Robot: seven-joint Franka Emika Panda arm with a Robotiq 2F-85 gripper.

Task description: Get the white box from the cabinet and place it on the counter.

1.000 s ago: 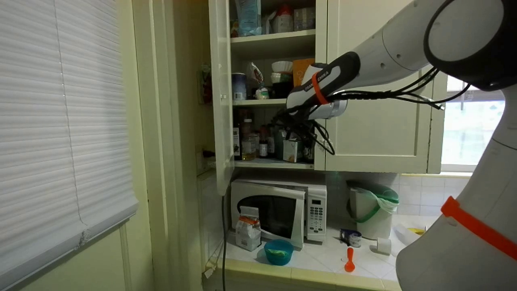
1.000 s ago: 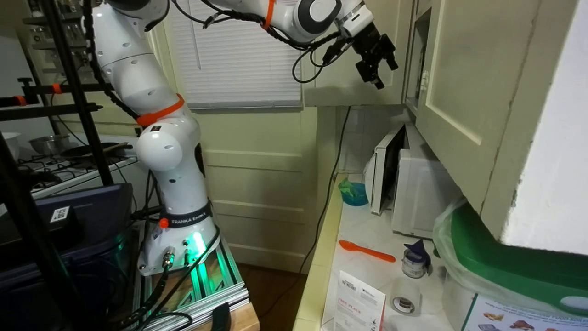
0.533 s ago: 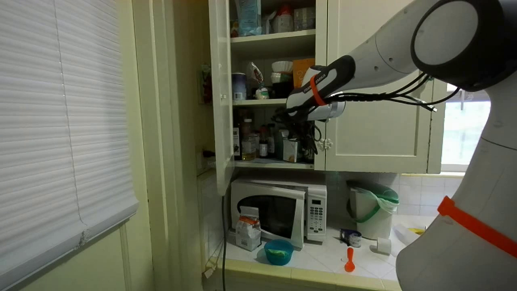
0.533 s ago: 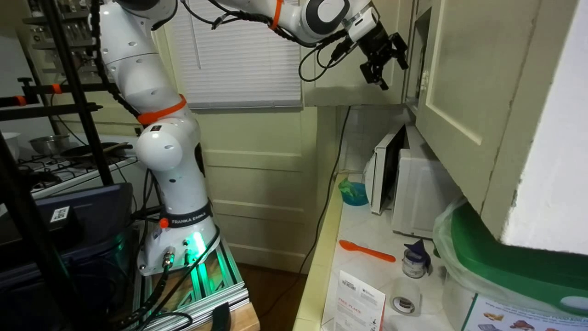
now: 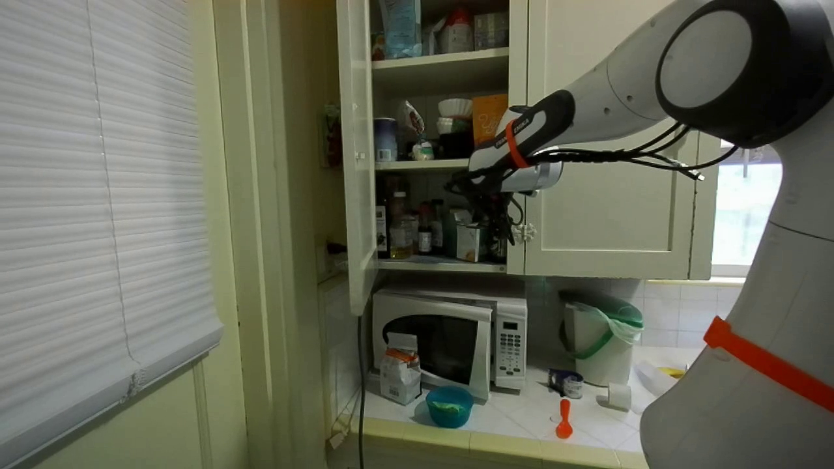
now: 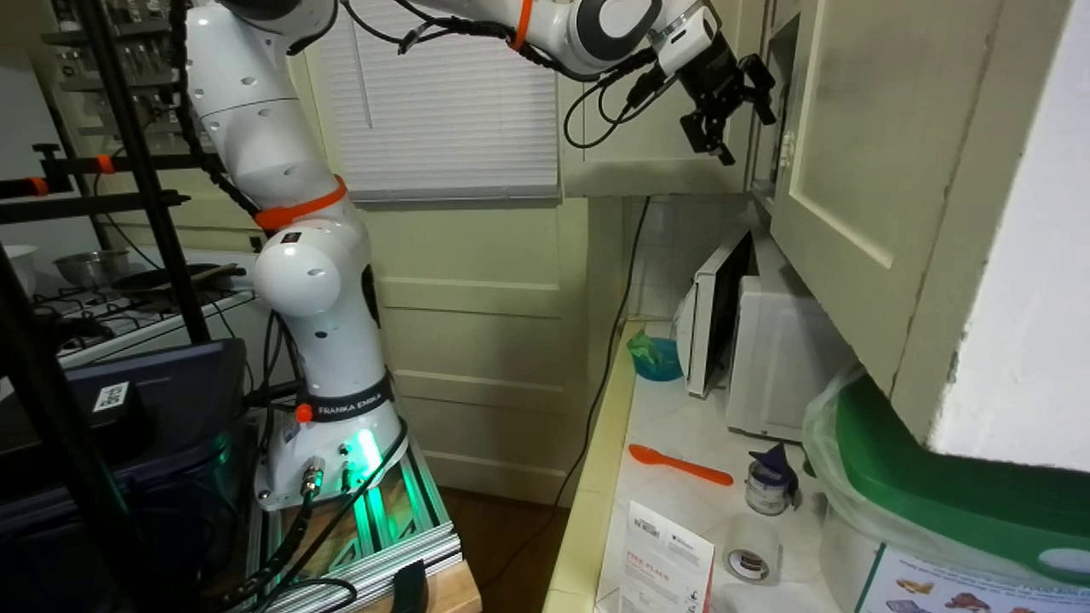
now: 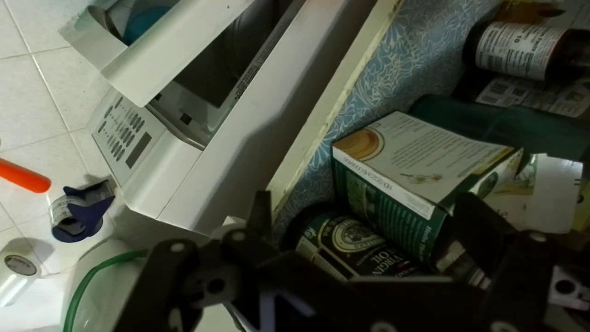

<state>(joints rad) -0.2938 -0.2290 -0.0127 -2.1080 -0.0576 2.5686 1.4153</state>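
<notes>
The white box (image 5: 469, 243) stands upright on the cabinet's bottom shelf, near its right side. In the wrist view the box (image 7: 415, 157) shows a whitish printed face and a dark green side, with its top flap open. It is hidden in the exterior view that shows the gripper from the side. The cabinet (image 5: 443, 266) is cream-white with its left door open. My gripper (image 6: 747, 136) is in front of the cabinet opening, tilted downward. In the wrist view my gripper (image 7: 364, 203) is open and empty, its right finger overlapping the box's near corner. The counter (image 5: 515, 417) lies below.
A dark olive oil bottle (image 7: 355, 244) stands right beside the box. Several bottles (image 5: 417, 231) stand to its left. The microwave (image 5: 449, 339), its door ajar, sits beneath the cabinet. A teal bowl (image 5: 449, 407), an orange spoon (image 5: 564, 420) and a green-lidded bin (image 5: 599, 339) stand on the counter.
My gripper has moved toward the cabinet opening, with the arm reaching further. It stays open. The box and other things have not moved.
</notes>
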